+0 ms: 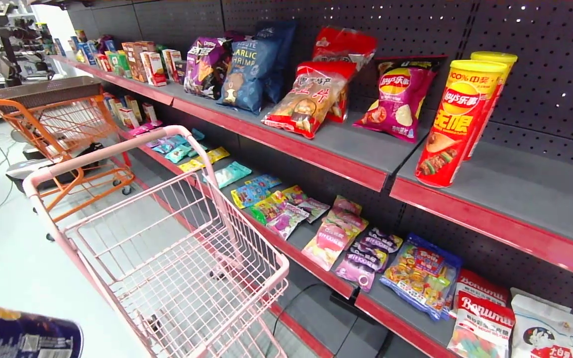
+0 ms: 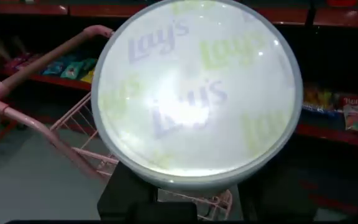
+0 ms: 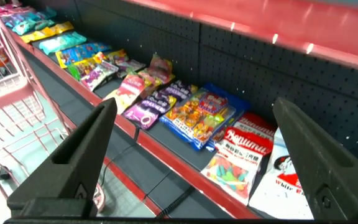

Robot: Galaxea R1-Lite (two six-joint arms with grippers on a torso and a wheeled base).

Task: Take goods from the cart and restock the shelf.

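Right claw (image 3: 196, 107) wide open, fingers (image 3: 73, 162) well apart; left claw (image 2: 135, 199) tight around a chip can (image 2: 194, 93)

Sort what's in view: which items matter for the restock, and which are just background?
Job in hand:
- chip can, held up near the cart
- pink cart
- upper shelf, bare space beside the red tubes
- right pincer, open and empty

Just lying about:
- orange cart
- purple chip bag
- candy packs

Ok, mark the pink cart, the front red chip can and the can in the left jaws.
pink cart (image 1: 112, 151), head view, handle bar.
front red chip can (image 1: 453, 127), head view, mid label.
held can (image 2: 194, 93), left wrist view, round end.
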